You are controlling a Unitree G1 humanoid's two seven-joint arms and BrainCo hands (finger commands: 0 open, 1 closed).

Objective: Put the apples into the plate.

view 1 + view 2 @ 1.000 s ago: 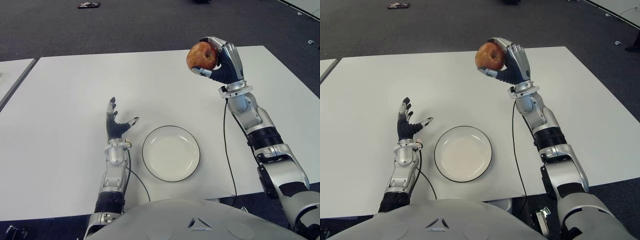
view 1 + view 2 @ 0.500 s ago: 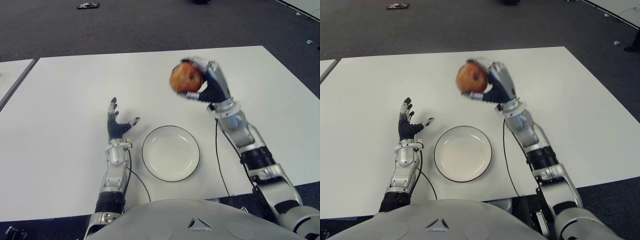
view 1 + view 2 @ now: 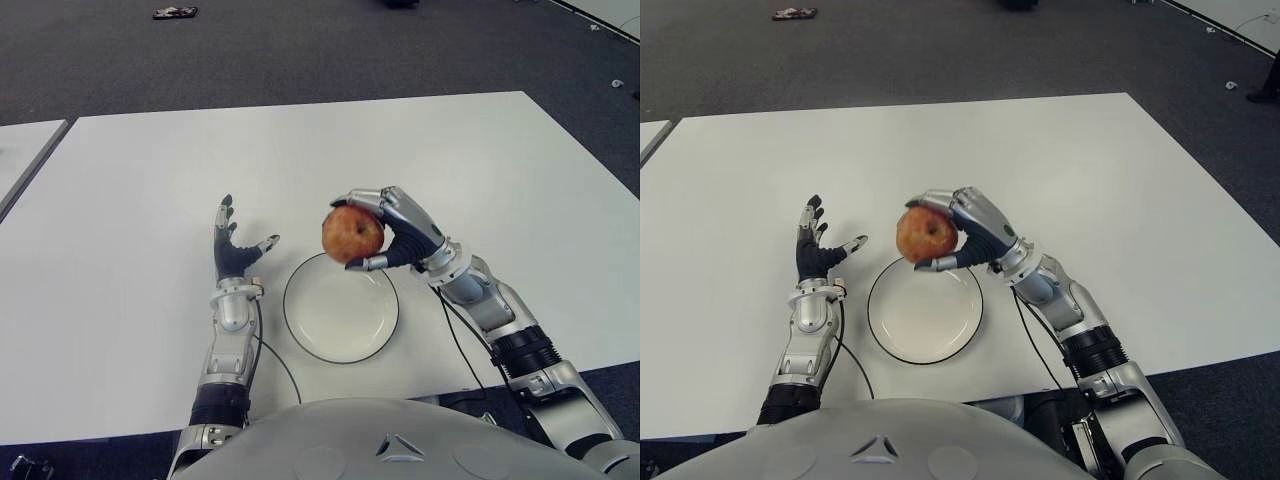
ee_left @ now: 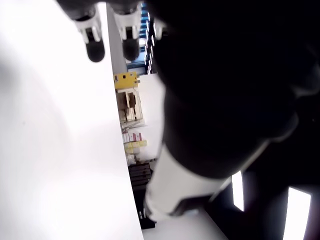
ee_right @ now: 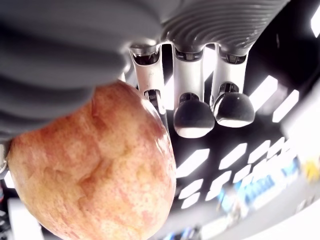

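The right robot hand (image 3: 392, 232) has its fingers curled round the apple (image 3: 352, 234), thumb under it and fingers over the top, holding it in the air above the far rim of the plate (image 3: 305, 330); the plate lies on the white bench (image 3: 140, 170) just in front of the robot, and its inside is bare; the relation that matters is that the apple hangs over the plate's far edge, not its middle, so the plate's centre lies toward the robot and below the held fruit; the next move likely calls for a short draw inward and a lowering before the fingers let go; the left robot hand (image 3: 234, 246) shows just left of the plate, fingers spread and holding nothing.
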